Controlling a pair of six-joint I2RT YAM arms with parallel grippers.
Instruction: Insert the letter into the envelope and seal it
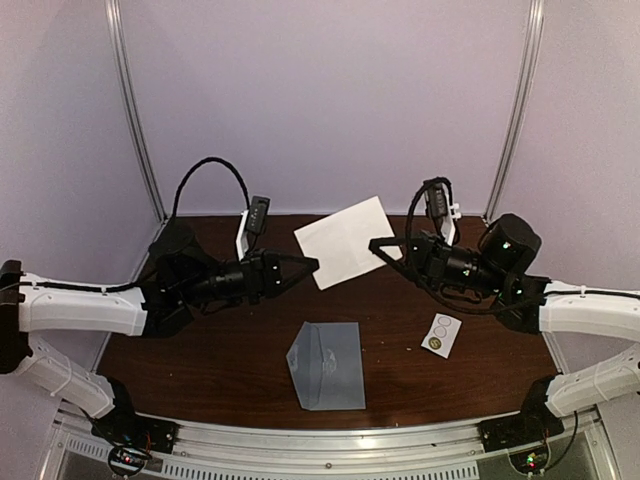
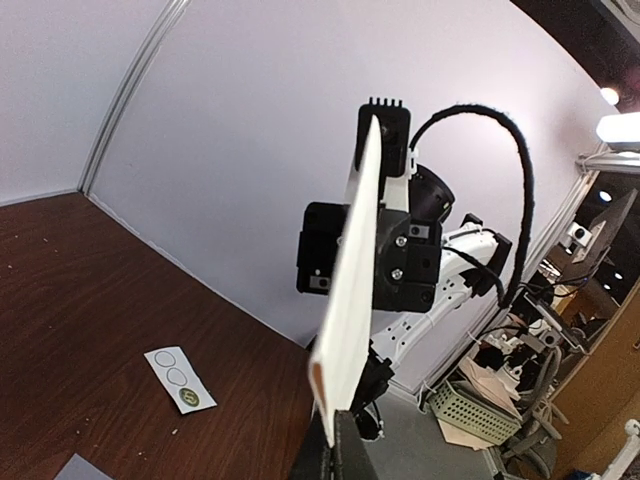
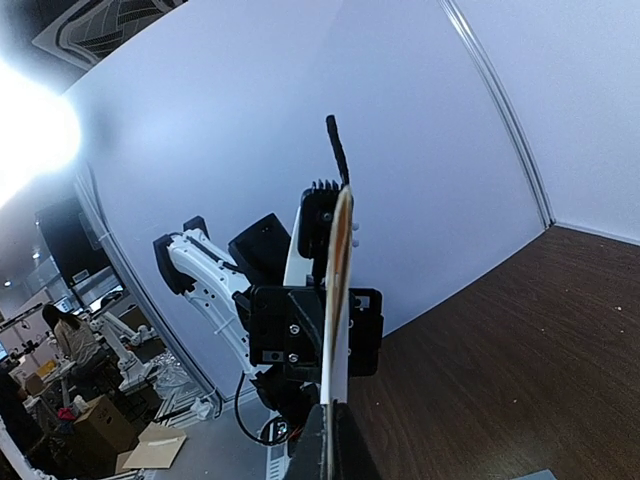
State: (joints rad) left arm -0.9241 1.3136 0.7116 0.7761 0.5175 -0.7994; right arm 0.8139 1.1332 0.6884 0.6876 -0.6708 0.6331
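Two closed tools, left tool [image 1: 310, 264] and right tool [image 1: 378, 244], pinch the letter [image 1: 345, 240] aloft; envelope [image 1: 327, 365] lies near on the counter [image 1: 200, 350]; insertion and sealing are not yet done

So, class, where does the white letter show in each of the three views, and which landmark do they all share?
Top view: the letter is just above centre, broad face showing.
Left wrist: the letter is central, edge-on, a tilted white strip.
Right wrist: the letter is central, edge-on, nearly upright.
Shared landmark: the dark brown table.
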